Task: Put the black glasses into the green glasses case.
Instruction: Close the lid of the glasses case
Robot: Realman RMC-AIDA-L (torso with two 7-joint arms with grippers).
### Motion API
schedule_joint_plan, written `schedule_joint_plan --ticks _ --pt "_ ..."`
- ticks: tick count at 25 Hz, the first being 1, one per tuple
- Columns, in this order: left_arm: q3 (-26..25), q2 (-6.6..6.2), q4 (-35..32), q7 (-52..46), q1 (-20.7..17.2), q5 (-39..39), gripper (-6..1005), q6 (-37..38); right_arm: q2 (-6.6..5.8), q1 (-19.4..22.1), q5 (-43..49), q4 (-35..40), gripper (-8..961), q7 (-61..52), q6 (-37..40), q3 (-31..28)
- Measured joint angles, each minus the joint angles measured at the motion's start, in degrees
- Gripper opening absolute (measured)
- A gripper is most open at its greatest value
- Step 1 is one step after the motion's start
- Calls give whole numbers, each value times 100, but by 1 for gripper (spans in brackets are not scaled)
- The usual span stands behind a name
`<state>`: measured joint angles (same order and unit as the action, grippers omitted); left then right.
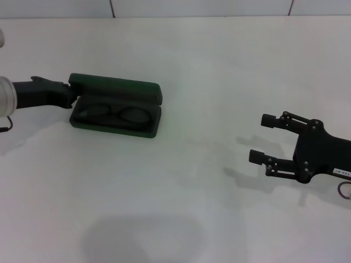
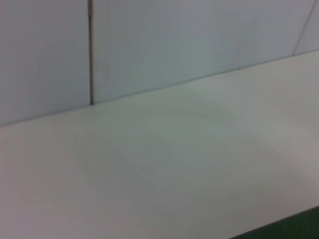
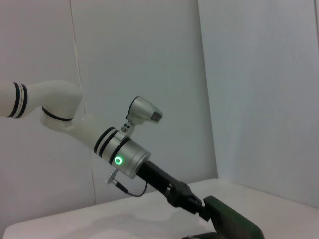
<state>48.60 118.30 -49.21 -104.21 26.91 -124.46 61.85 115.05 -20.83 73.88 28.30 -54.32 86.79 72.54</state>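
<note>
While the green case (image 1: 116,109) lies open lengthwise across your surface (image 1: 181,203), black glasses (image 1: 114,115) inside, your left hand (image 1: 70,93) touches its end, grip unclear; your right hand (image 1: 262,139) hovers well apart, open.

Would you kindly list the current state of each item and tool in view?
green glasses case: open, lid raised, on the table.
black glasses: lying inside the case.
left tool: at the lid's left end.
right tool: open, empty, apart to the right.

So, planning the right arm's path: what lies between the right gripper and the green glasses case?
Head view: only bare white table between the right gripper and the green glasses case.
</note>
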Motion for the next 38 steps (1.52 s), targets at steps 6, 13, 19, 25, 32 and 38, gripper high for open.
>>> schedule_joint_plan --ticks 6,13,19,25,32,38 --pt "0 31 28 34 94 6 14 -283 12 -18 75 -9 812 1 -328 25" --pt "69 9 -15 90 119 -1 14 -45 33 -94 153 -146 811 -3 -646 35" --pt "-11 -44 -520 -57 -118 220 15 1002 35 -97 154 -150 811 1 -689 18" --pt "-27 7 -1002 -471 -122 691 15 1808 35 -125 154 -148 811 1 -704 19" --pt "819 146 -1323 -1776 157 149 16 250 35 -164 153 -161 811 1 -715 30" --pt "1547 152 -1081 -1897 113 351 16 -827 35 -167 153 -161 811 1 -707 34"
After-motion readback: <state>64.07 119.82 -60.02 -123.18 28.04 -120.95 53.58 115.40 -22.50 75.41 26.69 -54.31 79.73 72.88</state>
